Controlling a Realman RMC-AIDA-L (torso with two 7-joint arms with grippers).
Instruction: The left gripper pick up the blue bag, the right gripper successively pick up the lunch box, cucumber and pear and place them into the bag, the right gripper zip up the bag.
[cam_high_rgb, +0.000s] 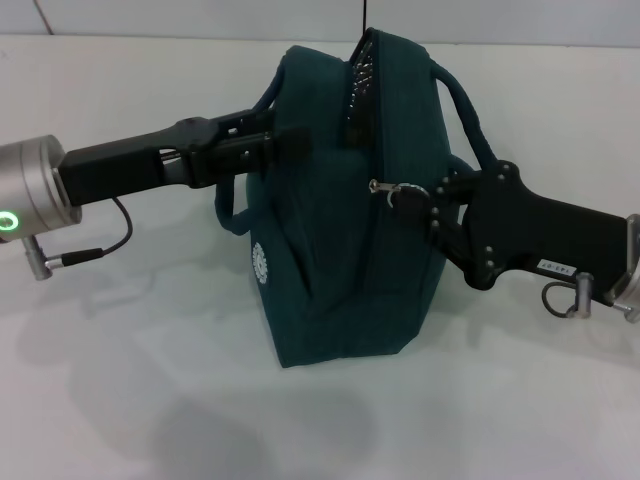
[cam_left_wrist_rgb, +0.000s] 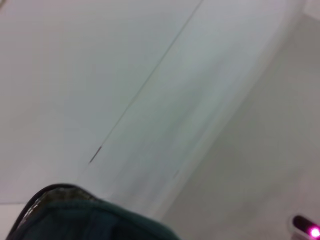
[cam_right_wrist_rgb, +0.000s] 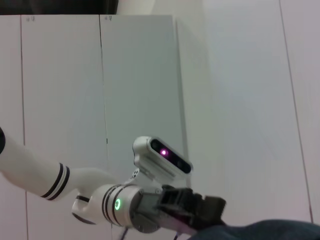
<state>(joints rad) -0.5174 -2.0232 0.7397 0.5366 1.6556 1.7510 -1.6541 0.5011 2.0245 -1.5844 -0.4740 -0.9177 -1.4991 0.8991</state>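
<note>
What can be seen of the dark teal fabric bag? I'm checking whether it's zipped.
The dark teal fabric bag stands upright on the white table, soft-sided, with loop handles and a small white emblem low on its side. The left gripper is open at its upper edge; the right gripper is at a metal zipper pull on its side. The top zipper looks partly open near the peak.

Blue bag (cam_high_rgb: 330, 240), dark teal fabric, upright on white table, two loop handles, top zipper partly open, small white emblem on side.

We note matt woven cloth on the blue bag (cam_high_rgb: 340, 250), metal zipper pull (cam_high_rgb: 385, 187), matt black plastic grippers, smooth white table (cam_high_rgb: 120, 380).
</note>
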